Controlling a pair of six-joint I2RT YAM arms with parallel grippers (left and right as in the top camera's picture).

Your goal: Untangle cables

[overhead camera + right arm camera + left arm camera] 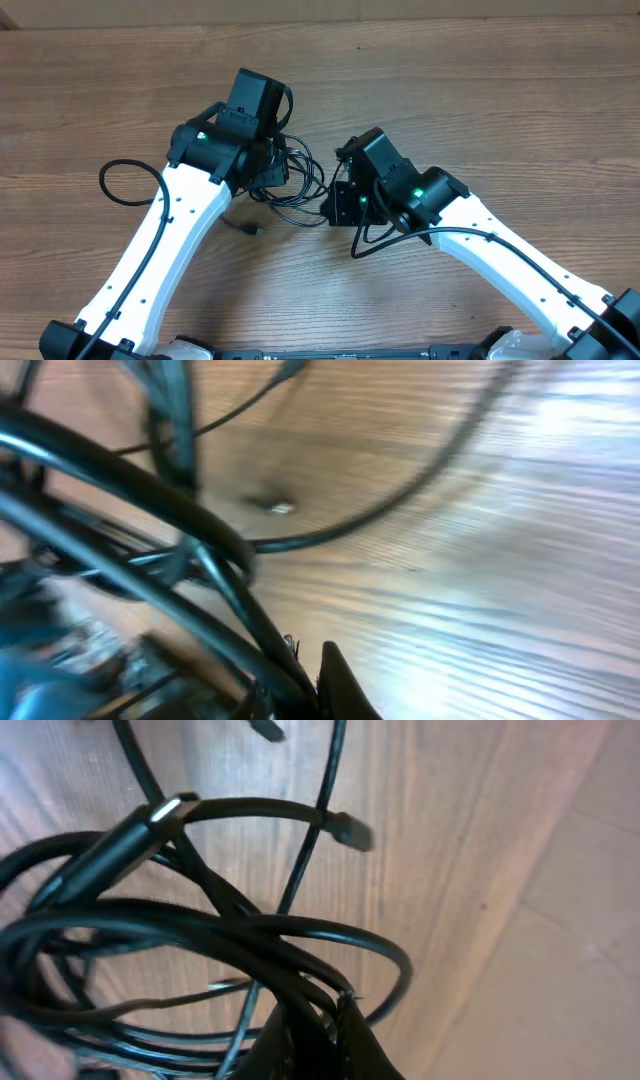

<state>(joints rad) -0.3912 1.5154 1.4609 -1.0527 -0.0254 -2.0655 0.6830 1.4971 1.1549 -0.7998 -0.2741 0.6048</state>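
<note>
The cables [300,185] hang as a tangle of thin black cords above the wooden table [470,90], between my two grippers. My left gripper [275,172] is at the tangle's left side. In the left wrist view it [320,1020] is shut on several strands of the cables [200,930], with a long plug [140,832] and a small plug [350,830] showing beyond. My right gripper [335,200] is at the tangle's right side. The blurred right wrist view shows it [308,682] shut on a strand of the cables [150,500].
A loose cord end with a small plug [250,228] rests on the table below the tangle. A thicker arm wire loops out at the left [125,182], and another hangs under the right wrist [368,240].
</note>
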